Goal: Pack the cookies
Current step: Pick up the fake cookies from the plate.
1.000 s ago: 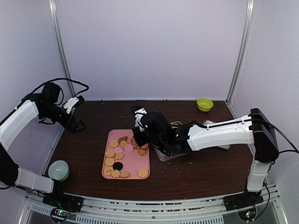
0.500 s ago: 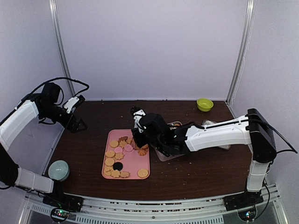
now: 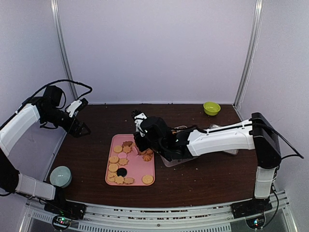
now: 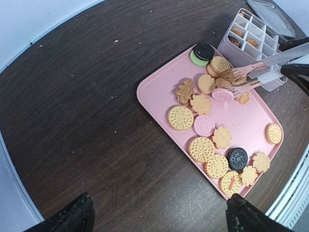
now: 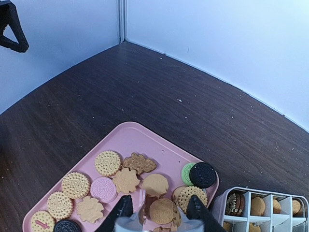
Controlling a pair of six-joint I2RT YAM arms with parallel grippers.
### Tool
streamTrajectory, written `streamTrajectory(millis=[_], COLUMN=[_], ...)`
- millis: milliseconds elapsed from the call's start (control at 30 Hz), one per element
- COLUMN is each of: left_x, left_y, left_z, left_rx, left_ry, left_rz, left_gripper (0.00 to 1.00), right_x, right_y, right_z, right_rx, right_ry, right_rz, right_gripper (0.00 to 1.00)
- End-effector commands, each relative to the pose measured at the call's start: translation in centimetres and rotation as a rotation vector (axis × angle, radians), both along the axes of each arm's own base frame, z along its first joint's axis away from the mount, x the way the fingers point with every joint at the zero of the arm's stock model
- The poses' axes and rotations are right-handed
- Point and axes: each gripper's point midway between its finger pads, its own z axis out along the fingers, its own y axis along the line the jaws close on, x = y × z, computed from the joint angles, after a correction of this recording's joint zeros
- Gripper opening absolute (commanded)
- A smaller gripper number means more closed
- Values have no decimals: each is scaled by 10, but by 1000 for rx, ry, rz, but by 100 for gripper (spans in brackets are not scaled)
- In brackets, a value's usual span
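Tongs (image 4: pixel 240 73) clenched in my right pincer (image 5: pixel 159 217), tips low over pink tray (image 4: pixel 154 92) mid-frame, likely to lift cookies (image 4: pixel 180 117) into divided box (image 4: pixel 251 36); left pincer (image 3: pixel 81 128) splayed, parked upper left, clear of work.

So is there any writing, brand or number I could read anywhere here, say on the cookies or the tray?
No text here can be read.
A pink cookie and a dark cookie bear embossed marks, too small to read.
One golden cookie shows a pink cross-like sign.
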Motion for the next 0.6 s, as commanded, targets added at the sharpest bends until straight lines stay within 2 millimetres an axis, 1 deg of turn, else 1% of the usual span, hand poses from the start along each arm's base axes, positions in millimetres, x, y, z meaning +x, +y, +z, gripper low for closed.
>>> streamTrajectory(millis=[0, 133, 267, 367, 567], left_x=[1, 0, -1, 0, -1], left_y=[-3, -4, -6, -7, -9], left_z=[8, 7, 8, 9, 11], left_rx=[-13, -18, -27, -32, -44], left_ry=[-33, -25, -25, -27, -25], left_rz=[-27, -34, -40, -43, -46], left_gripper=[98, 98, 98, 98, 98], right_x=[2, -1, -4, -5, -4], right_y=[-2, -5, -5, -6, -11], right_z=[-14, -26, -26, -18, 10], right_rx=[-26, -38, -27, -8, 34], right_ry=[18, 38, 54, 53, 19], right_rz=[-13, -8, 9, 5, -8], right_gripper=[37, 35, 30, 23, 8])
